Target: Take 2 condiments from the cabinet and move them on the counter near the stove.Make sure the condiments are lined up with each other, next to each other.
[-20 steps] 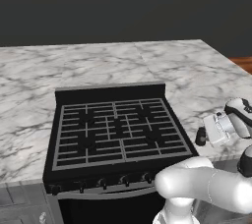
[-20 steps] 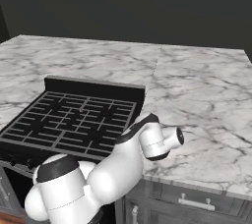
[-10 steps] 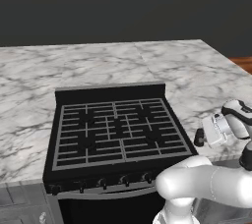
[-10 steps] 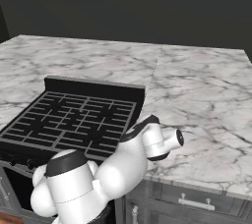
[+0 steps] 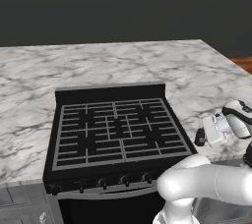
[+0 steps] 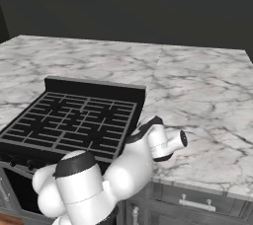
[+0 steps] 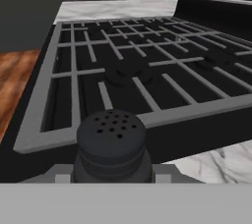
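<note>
My hand [image 5: 202,136] is closed on the short black shaker [image 7: 111,147], whose perforated cap sits between my fingertips in the hand view, low over the white marble worktop [image 5: 206,78] just beside the right edge of the stove [image 5: 118,129], near the worktop's front edge. Past the shaker the black stove's grey grates [image 7: 142,56] stretch across toward its raised back panel [image 6: 94,87]. Farther off, the marble worktop runs to the dark wall.

The short black shaker [image 7: 111,149], its domed top dotted with holes, stands upright over the marble counter [image 7: 221,161] just beside the black stove [image 7: 147,70].
</note>
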Motion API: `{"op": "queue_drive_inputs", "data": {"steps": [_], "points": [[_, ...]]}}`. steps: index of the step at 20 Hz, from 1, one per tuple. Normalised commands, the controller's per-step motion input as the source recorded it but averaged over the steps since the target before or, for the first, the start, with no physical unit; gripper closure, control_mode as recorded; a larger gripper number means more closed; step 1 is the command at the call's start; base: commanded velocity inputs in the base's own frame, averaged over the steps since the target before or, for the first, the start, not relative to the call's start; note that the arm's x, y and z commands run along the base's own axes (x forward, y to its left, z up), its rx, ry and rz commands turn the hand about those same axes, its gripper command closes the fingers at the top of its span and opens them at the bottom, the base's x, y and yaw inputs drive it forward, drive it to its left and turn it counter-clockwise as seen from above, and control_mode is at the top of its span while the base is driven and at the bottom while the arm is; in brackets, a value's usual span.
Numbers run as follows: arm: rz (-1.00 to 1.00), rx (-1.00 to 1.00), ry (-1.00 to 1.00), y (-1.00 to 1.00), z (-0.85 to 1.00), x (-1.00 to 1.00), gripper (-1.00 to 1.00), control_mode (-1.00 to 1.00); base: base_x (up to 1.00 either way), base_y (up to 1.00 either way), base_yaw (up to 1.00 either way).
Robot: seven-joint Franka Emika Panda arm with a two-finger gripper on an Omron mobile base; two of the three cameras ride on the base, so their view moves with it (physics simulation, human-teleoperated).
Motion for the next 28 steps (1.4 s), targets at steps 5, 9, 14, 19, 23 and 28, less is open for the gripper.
{"op": "queue_drive_inputs", "data": {"steps": [5,9,14,19,23,28], "points": [[0.00,0.00,0.00,-0.02,-0.17,0.18,1.00,-1.00,0.00,0.00,0.00],[0.00,0.00,0.00,0.00,-0.21,0.21,1.00,-1.00,0.00,0.00,0.00],[0.00,0.00,0.00,0.00,-0.11,0.02,-1.00,-1.00,0.00,0.00,0.00],[0.00,0.00,0.00,0.00,-0.16,0.00,-1.00,-1.00,0.00,0.00,0.00],[0.00,0.00,0.00,0.00,-0.03,0.00,-1.00,-1.00,0.00,0.00,0.00],[0.00,0.00,0.00,0.00,-0.01,0.00,-1.00,-1.00,0.00,0.00,0.00]]}}
